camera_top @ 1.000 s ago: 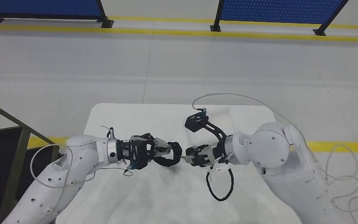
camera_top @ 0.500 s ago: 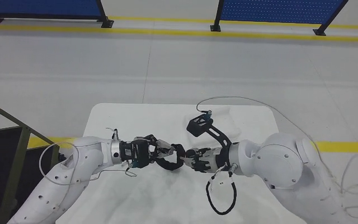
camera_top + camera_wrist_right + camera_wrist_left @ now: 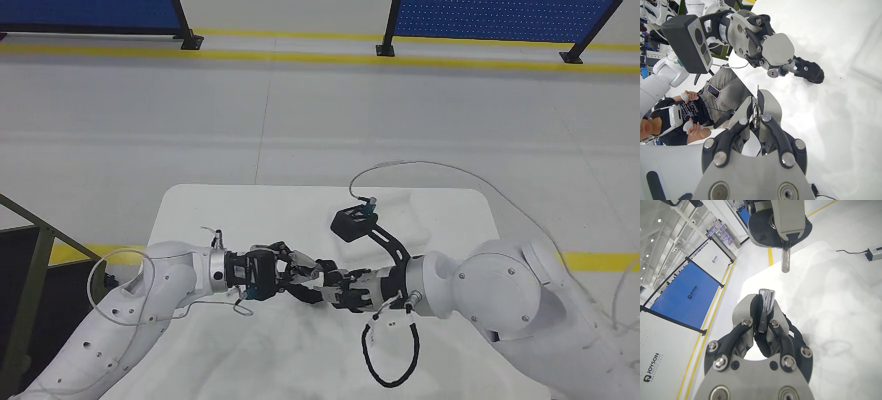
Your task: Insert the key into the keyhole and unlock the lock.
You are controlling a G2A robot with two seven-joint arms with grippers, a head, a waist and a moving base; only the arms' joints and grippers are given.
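Observation:
My left gripper (image 3: 762, 308) is shut on the lock (image 3: 767, 298), a chrome cylinder with a black cable end (image 3: 811, 73) behind it. Its keyhole face (image 3: 773, 72) points at the key. My right gripper (image 3: 757, 103) is shut on the key's head, and the key (image 3: 785, 260) has its silver blade aimed at the cylinder's end. A short gap separates blade tip and keyhole. From above, the left gripper (image 3: 296, 276) and the right gripper (image 3: 340, 291) meet nose to nose over the table's middle.
The table (image 3: 250, 215) is covered in white cloth. A black cable loop (image 3: 388, 348) hangs under the right forearm. A small power adapter (image 3: 874, 253) with its cord lies beyond the table's edge. Blue barrier panels (image 3: 490, 18) stand far off on the floor.
The left gripper has moved toward the right gripper, and the gap between key and lock has shrunk. The left gripper has shifted to the right.

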